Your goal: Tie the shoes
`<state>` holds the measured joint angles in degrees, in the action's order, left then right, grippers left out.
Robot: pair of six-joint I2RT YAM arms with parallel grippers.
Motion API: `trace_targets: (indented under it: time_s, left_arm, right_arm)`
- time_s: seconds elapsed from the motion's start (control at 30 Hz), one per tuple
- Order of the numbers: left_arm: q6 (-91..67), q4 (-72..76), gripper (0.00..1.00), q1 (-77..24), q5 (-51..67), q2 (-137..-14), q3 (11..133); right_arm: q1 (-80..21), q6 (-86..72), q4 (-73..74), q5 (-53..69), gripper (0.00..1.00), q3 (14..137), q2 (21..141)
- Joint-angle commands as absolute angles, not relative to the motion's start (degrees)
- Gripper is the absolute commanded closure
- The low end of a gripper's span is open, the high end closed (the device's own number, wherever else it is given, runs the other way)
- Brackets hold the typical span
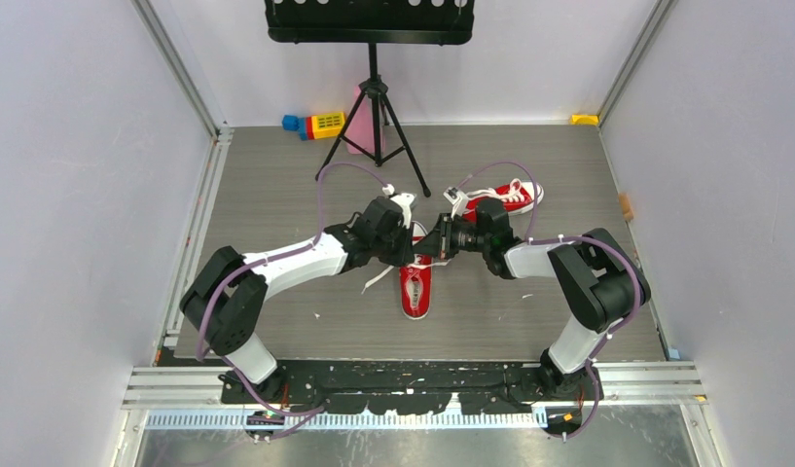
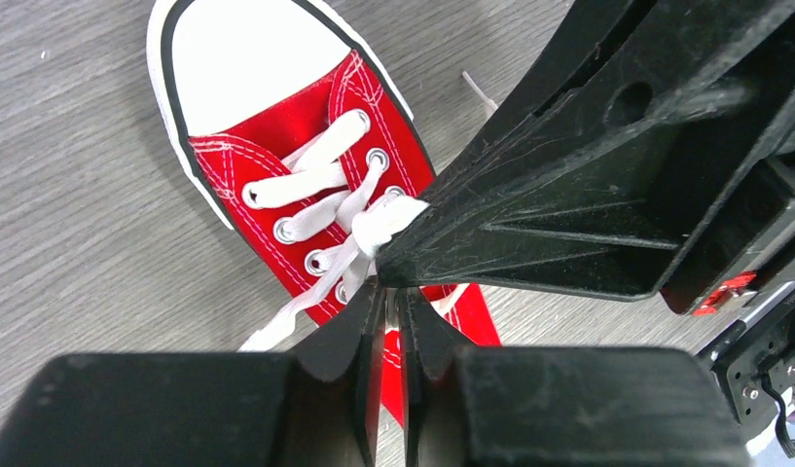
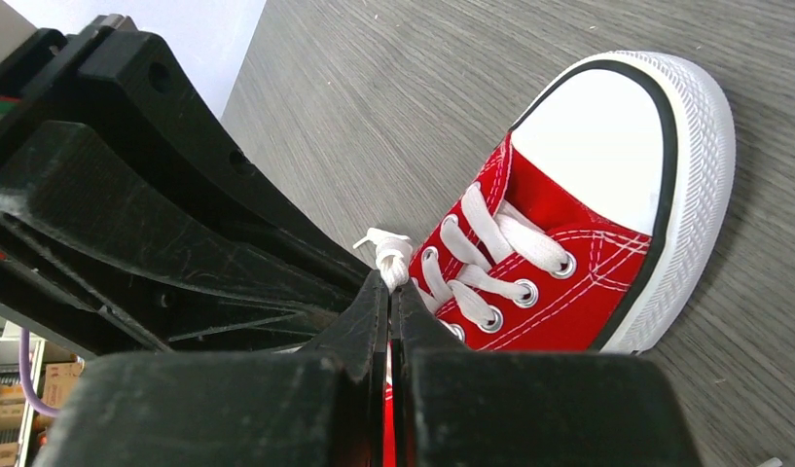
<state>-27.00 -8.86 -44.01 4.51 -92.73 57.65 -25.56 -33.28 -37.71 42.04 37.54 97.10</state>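
1. Seen from above, both arms meet over the near shoe (image 1: 415,290) at mid-table and partly cover its toe end. Both wrist views cut the heel off.
2. The left gripper (image 2: 391,292) has its fingers almost together, with a thin slit showing red. I cannot tell whether any lace is caught.
3. The right gripper (image 3: 388,287) is pressed closed. A bunched lace knot (image 3: 390,253) touches its tips, and whether it is pinched is unclear.
4. The shoe is red canvas with white stitching, flat white laces and metal eyelets (image 2: 378,156). It has a smooth white toe cap (image 3: 597,136) and a ribbed rubber rim. The table (image 1: 276,195) is grey wood-grain.
5. Only the top view shows the far shoe (image 1: 500,199), behind and to the right, and a loose lace end (image 1: 379,280) trailing left.
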Motion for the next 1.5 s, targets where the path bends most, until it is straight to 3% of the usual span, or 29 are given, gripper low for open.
trace_targets:
  time_s: [0.0,0.8,1.47]
  left_arm:
    - [-25.6,-10.5,0.86,-44.1,2.7,-92.1,60.2]
    - [-25.0,-8.1,0.92,-42.8,4.3,-95.4,60.7]
    - [-21.6,21.7,0.93,-41.1,6.4,-91.8,48.6]
  right_arm:
    - [-25.9,-32.7,-40.1,42.1,1.00,39.1,94.9]
    - [-26.0,-32.7,-39.7,41.7,1.00,38.3,92.9]
    - [-26.8,-33.2,-39.4,41.7,1.00,38.4,92.7]
